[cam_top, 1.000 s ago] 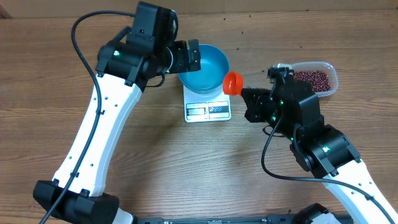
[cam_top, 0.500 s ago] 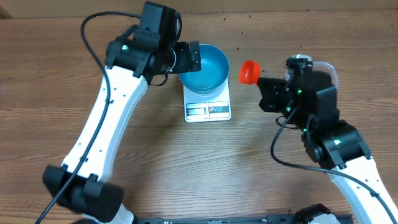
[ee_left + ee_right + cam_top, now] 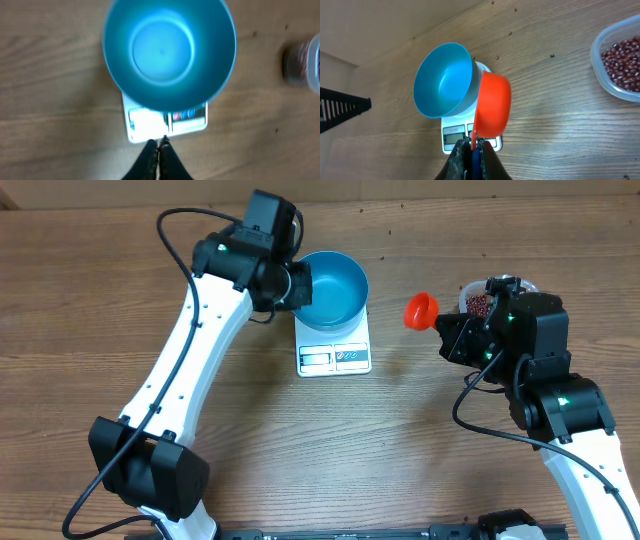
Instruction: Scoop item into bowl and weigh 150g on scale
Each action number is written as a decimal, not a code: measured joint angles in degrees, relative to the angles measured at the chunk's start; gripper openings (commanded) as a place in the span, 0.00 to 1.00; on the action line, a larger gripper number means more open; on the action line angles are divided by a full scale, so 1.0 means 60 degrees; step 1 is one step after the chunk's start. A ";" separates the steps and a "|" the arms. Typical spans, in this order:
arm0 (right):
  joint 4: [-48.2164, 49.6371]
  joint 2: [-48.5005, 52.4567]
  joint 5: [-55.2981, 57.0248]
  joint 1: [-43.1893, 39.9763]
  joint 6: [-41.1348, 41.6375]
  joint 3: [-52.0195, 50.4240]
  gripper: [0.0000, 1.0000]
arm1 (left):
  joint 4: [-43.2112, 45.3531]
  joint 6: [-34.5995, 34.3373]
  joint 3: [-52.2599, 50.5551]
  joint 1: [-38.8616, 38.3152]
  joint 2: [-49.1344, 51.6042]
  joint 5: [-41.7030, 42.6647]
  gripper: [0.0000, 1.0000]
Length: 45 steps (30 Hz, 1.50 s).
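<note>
While closed, left hand hovers beside bowl.

One bowl, one scale, one orange scoop, one clear tub

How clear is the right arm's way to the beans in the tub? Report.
Likely yes: the tub lies open beside the right gripper, which holds the orange scoop; nothing stands between.

no readable text in any view; scale has a display window and a label strip along its near edge; both too small and blurred to make out
</note>
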 measured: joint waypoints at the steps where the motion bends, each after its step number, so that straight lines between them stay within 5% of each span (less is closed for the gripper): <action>1: -0.0029 0.0000 -0.0007 -0.0004 -0.0015 0.0000 0.04 | -0.0135 0.0000 0.0000 -0.0098 0.0000 -0.0004 0.04; 9: -0.0302 0.0000 -0.0004 -0.0535 -0.0109 0.0000 0.04 | -0.0146 -0.0117 -0.0743 -0.1370 0.0000 -0.0331 0.05; 29: -0.0415 0.0000 -0.0029 -0.1319 -0.0426 0.0004 0.04 | 0.6368 -0.0259 -0.5931 -0.2463 0.0066 -0.1129 0.04; 45: -0.0415 0.0000 -0.0040 -0.1319 -0.0426 0.0004 0.04 | 0.7104 -0.0259 -0.6171 -0.2463 0.0667 -0.1905 0.04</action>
